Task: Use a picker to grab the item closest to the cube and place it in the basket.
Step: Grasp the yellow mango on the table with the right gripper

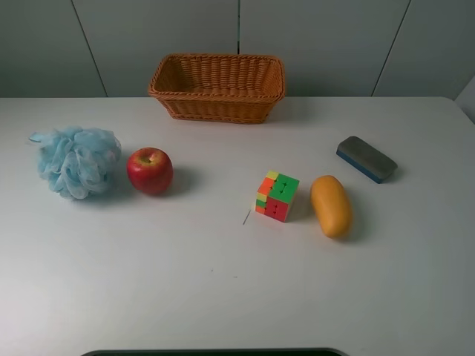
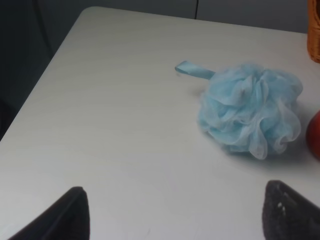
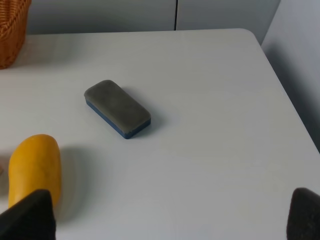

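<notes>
Six things on the bench [image 1: 223, 297], one of each, spread apart, probably so each can be gripped cleanly. Basket [image 1: 215, 107] well behind the cube [image 1: 277, 196]. Pouf [image 1: 78, 162] and apple [image 1: 149, 170] well to its left. Mango [image 1: 331, 205] just beside its right, hence the target. Eraser [image 1: 366, 159] farther right. Two grippers: left gripper [image 2: 182, 215] and right gripper [image 3: 165, 215], both spread wide, nothing held.

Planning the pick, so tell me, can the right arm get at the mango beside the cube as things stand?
Probably yes. The mango lies uncovered just ahead of the open right gripper, apart from the cube and eraser.
</notes>
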